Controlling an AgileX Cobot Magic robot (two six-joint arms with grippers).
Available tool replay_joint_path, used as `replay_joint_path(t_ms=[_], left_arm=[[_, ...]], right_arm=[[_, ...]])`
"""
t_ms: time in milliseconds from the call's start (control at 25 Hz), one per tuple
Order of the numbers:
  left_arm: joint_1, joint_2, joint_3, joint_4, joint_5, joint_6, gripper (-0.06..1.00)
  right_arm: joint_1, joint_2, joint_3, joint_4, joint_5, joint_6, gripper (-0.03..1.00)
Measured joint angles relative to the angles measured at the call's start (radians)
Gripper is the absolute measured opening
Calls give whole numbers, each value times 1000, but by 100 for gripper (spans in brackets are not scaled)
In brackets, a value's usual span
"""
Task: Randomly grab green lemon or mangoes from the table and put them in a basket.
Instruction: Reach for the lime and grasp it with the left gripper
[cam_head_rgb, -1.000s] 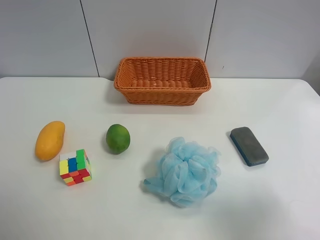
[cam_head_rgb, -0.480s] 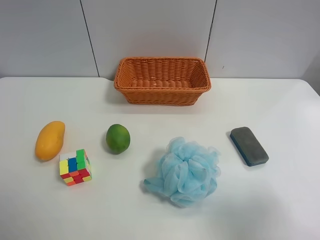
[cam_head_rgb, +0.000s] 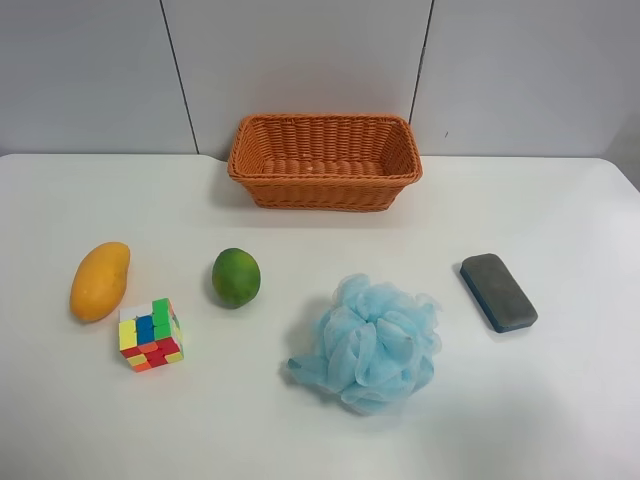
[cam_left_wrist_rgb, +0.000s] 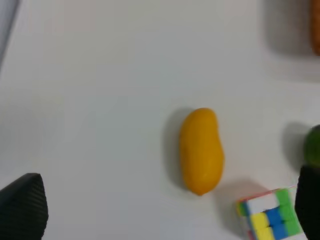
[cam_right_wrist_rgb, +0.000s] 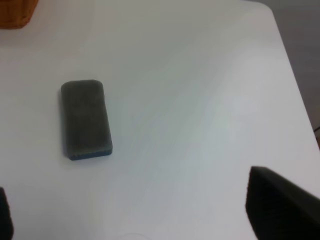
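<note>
The elongated yellow-orange mango (cam_left_wrist_rgb: 201, 150) lay lengthwise beyond the spread jaws of the left gripper (cam_left_wrist_rgb: 166, 202); the right gripper (cam_right_wrist_rgb: 137, 207), equally spread, faced a dark rectangular eraser (cam_right_wrist_rgb: 85, 119).

Cropped at the left wrist view's edge: green lemon (cam_left_wrist_rgb: 314, 145), puzzle cube (cam_left_wrist_rgb: 270, 216) and a blurred sliver of basket (cam_left_wrist_rgb: 316, 30). In the right wrist view, only a soft basket corner and parts of the dark fingers (cam_right_wrist_rgb: 280, 205) of the right gripper (cam_right_wrist_rgb: 135, 212).

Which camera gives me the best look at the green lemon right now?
Exterior high: the green lemon sits whole and unobstructed. Left wrist catches only a blurred sliver at the frame edge; right wrist misses it.
</note>
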Motion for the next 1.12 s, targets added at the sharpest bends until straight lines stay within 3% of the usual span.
replay_joint_path(t_ms=[160,360,600,1120], left_arm=[[-49,211,-99,-118,-3,43,99],[-239,417,-132,-102,-81,46,99],[-411,657,-133,-99,-150,-49,99],[-542,976,-134,-190,-289,-196,99]], right_arm=[[0,0,0,0,0,0,92],[0,0,0,0,0,0,92],[0,0,0,0,0,0,92],[0,0,0,0,0,0,92]])
